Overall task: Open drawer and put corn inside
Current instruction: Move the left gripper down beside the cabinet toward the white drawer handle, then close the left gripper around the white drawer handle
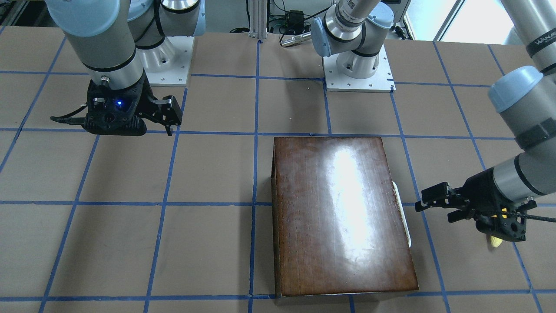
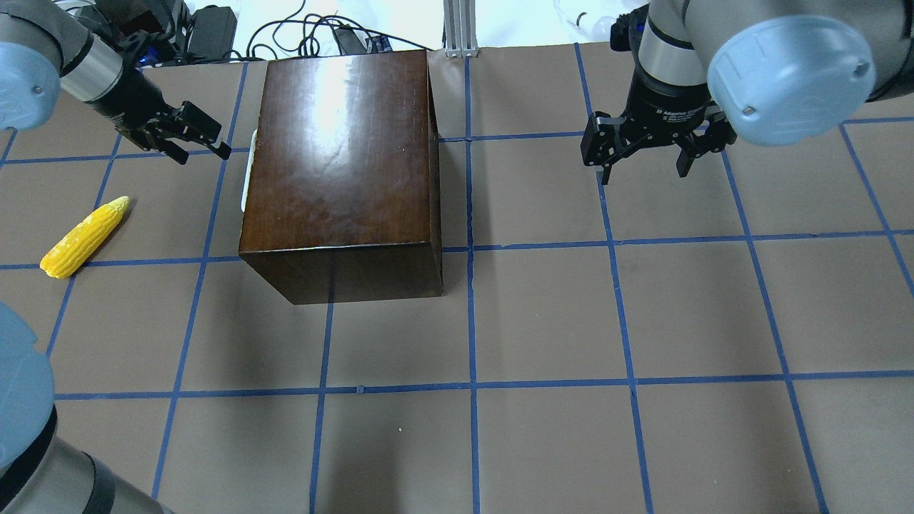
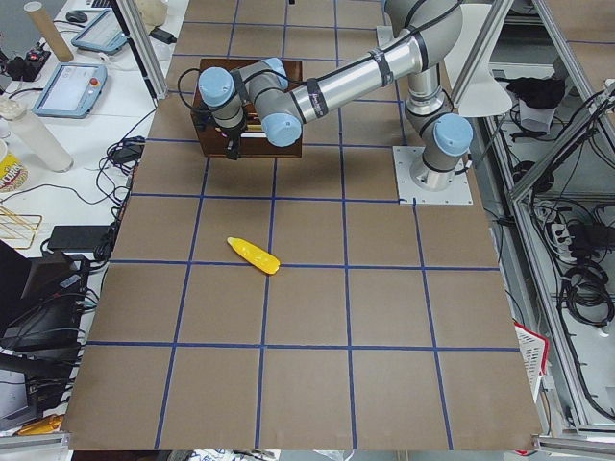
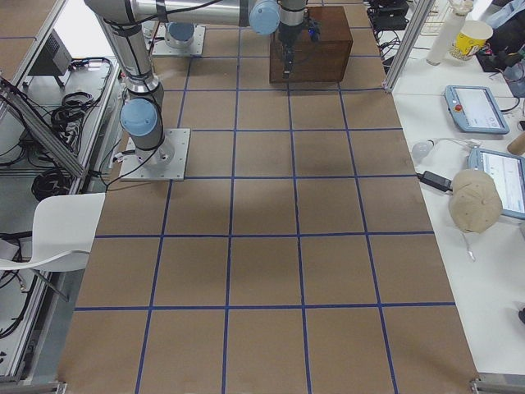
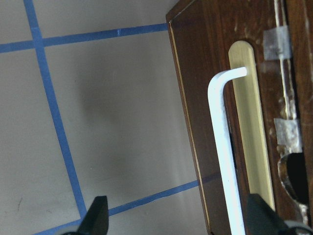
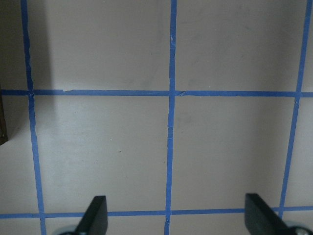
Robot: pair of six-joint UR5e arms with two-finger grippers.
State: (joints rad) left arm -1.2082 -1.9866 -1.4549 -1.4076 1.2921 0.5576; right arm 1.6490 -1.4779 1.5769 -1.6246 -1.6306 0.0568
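The dark-brown wooden box (image 2: 343, 164) stands at the table's far middle-left. Its drawer (image 5: 195, 122) is closed, and the slim white handle (image 2: 246, 175) faces my left arm; the handle (image 5: 224, 156) also shows in the left wrist view. My left gripper (image 2: 203, 151) is open and empty. It hangs just left of the handle, apart from it, with the handle in front of its right fingertip (image 5: 259, 218). The yellow corn (image 2: 86, 237) lies on the table left of the box, nearer me than the left gripper. My right gripper (image 2: 643, 171) is open and empty, pointing down over bare table right of the box.
Blue tape lines (image 2: 471, 314) grid the brown table. The arm bases (image 1: 358, 69) are bolted at the robot's edge. Cables and an aluminium post (image 2: 457, 28) sit beyond the far edge behind the box. Side desks hold tablets (image 4: 476, 107) off the table.
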